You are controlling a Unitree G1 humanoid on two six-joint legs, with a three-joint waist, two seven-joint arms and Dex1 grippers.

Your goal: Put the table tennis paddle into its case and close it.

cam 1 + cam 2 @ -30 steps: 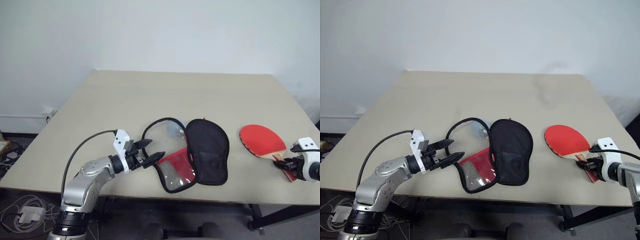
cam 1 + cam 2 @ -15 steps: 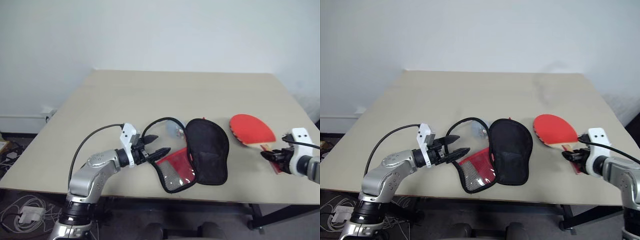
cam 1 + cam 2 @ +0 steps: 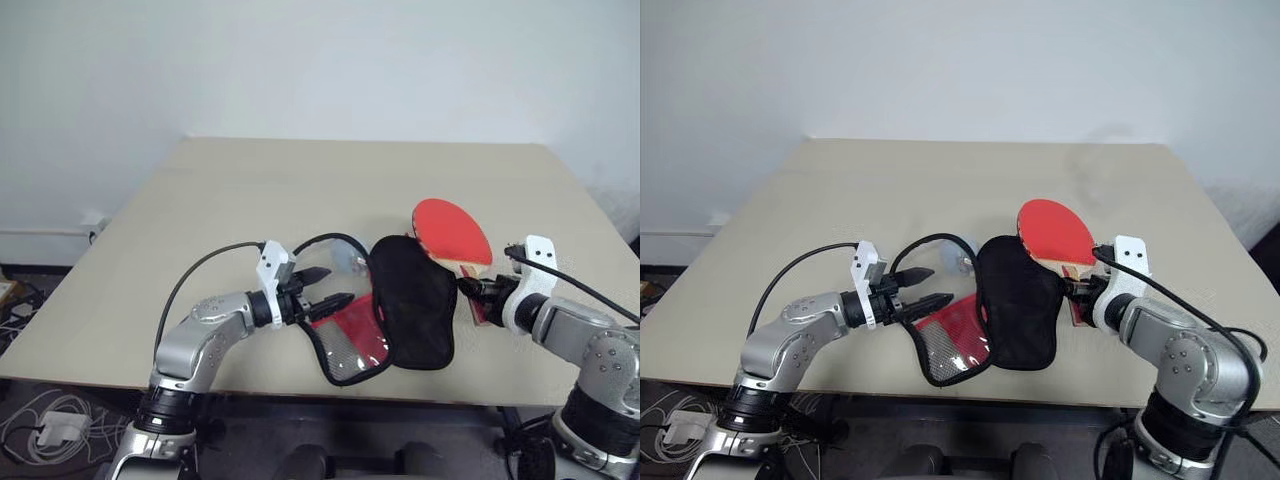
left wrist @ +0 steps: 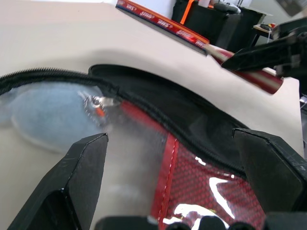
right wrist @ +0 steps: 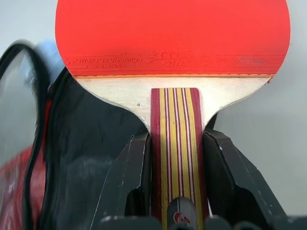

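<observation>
One table tennis paddle (image 3: pixel 1053 231) is up off the desk (image 3: pixel 940 185), clamped by its striped wooden handle between the two black fingers of the right gripper (image 3: pixel 1080 287). Its red head points away toward the far side, so the long axis runs near to far, handle nearest the robot. It hangs just over the right edge of the case (image 3: pixel 1015 300).

That case lies unzipped near the front of the desk, its black-lined half spread flat beside the paddle and its red mesh and clear plastic flap folded out to the left. A black zippered rim loops around the clear flap.

From the right gripper, the open black lining lies immediately to the left and a little nearer, so the paddle looks to need only a short carry left and down, I'd judge, with the head going in first.

Over on the left, the left gripper (image 3: pixel 320 286) hovers with its fingers wide apart and nothing in them, tips over the flap's left side, well placed to steady or lift it.

Around them, the desk is a plain beige top, and a bare pale wall (image 3: pixel 320 70) stands behind it.
</observation>
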